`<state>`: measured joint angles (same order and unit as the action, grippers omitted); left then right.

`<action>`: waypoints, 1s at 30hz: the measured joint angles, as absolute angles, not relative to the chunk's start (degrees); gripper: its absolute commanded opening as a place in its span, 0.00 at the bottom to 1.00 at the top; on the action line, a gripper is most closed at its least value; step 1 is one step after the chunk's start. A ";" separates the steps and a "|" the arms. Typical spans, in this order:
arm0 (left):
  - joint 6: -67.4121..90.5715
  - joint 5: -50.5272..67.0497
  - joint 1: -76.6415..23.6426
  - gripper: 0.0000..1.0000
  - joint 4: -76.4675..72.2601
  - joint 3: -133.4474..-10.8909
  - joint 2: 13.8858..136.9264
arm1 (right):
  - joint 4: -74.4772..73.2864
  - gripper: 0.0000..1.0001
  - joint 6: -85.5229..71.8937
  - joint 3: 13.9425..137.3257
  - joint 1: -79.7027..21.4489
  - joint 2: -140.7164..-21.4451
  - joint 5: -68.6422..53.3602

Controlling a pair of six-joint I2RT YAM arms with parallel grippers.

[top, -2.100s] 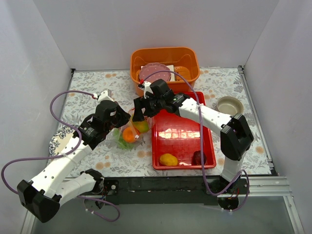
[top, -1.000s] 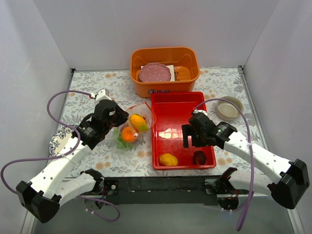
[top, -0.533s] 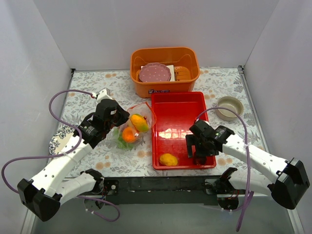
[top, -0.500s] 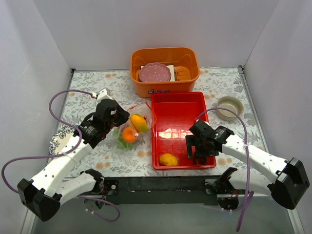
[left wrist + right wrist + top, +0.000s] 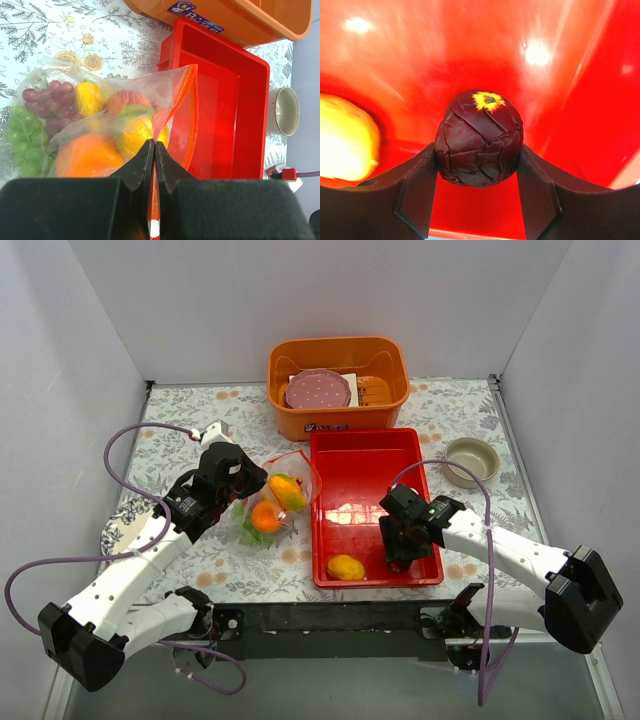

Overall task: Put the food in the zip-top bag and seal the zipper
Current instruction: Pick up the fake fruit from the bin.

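The clear zip-top bag [image 5: 270, 502] lies left of the red tray [image 5: 360, 470], its mouth facing the tray. Inside it are an orange [image 5: 87, 155], a yellow mango [image 5: 90, 97], purple grapes [image 5: 47, 95] and green grapes [image 5: 20, 135]. My left gripper [image 5: 154, 145] is shut on the bag's mouth edge, pinching the orange-red zipper [image 5: 192, 115] strip. In the tray's near right corner my right gripper [image 5: 478, 150] has both fingers pressed against a dark-red fruit [image 5: 479, 135]. A yellow mango [image 5: 345, 567] lies in the tray to its left.
An orange bin [image 5: 338, 355] holding a pink plate [image 5: 318, 390] stands behind the tray. A small beige bowl [image 5: 471, 460] sits at the right. A patterned plate [image 5: 118, 530] lies at the table's left edge under my left arm. White walls close in three sides.
My right arm left the bag, swung to the tray's near right corner, dropped over the dark-red fruit and closed its jaws on it. The left gripper kept its hold on the bag.
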<state>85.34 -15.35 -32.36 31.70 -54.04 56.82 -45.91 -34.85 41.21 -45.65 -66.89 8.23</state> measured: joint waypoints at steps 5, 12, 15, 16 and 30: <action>85.30 -15.16 -32.36 0.00 31.66 -54.04 56.82 | -42.83 0.35 -32.47 47.42 -45.41 -72.34 10.22; 85.25 -14.94 -32.36 0.00 31.73 -54.04 56.80 | -39.07 0.33 -28.99 59.72 -44.99 -83.20 11.18; 85.27 -14.94 -32.36 0.00 31.73 -54.04 56.69 | -38.13 0.32 -27.64 63.92 -44.99 -85.19 11.73; 85.27 -14.94 -32.36 0.00 31.75 -54.02 56.58 | -37.67 0.31 -27.11 64.71 -44.99 -85.25 11.77; 83.70 -14.24 -32.36 0.00 32.10 -54.02 56.36 | -32.47 0.29 -24.27 69.56 -44.95 -83.77 6.63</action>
<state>83.70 -14.24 -32.36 32.10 -54.02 56.36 -32.47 -24.27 69.56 -44.95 -83.77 6.63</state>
